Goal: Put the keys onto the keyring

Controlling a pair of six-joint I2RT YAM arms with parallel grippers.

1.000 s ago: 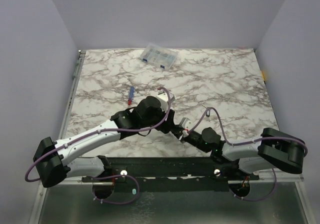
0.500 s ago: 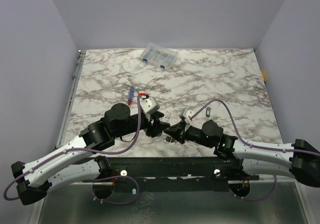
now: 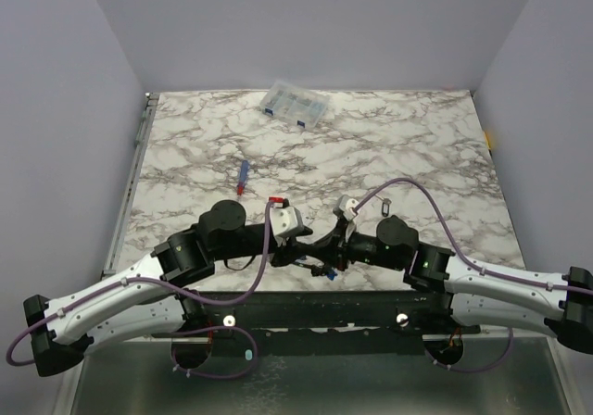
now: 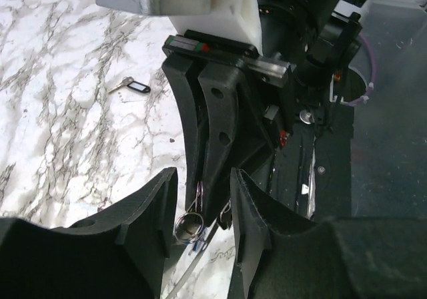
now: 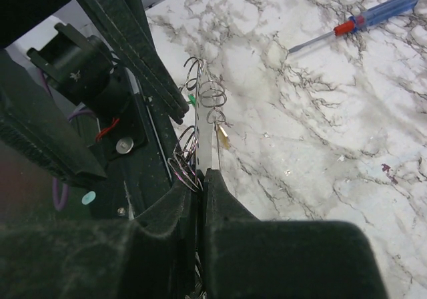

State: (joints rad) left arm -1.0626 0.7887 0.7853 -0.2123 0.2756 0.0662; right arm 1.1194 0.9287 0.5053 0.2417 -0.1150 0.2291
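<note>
The keyring (image 5: 207, 135) is held up over the near edge of the marble desk (image 3: 417, 146), clamped edge-on between the closed fingers of the right gripper (image 5: 202, 175). The keys (image 4: 191, 227) are bunched on the hoop by small wire loops (image 5: 213, 97), just beyond those fingertips. Little of the keys themselves can be made out; only a sliver of a green tag (image 5: 192, 100) and a bit of blue (image 4: 198, 245) are seen.

The left gripper (image 4: 203, 199) is met nose to nose with the right one. Its jaws are held partly apart, set on either side of the right gripper's fingers and the bunch of loops, and nothing is seen pinched between them.

A single key with a black tag (image 4: 133, 86) is left lying flat on the desk, well apart from both grippers. A red-and-blue screwdriver (image 5: 360, 20) is seen further out on the marble, and a clear compartment box (image 3: 295, 106) is placed near the far edge.
</note>
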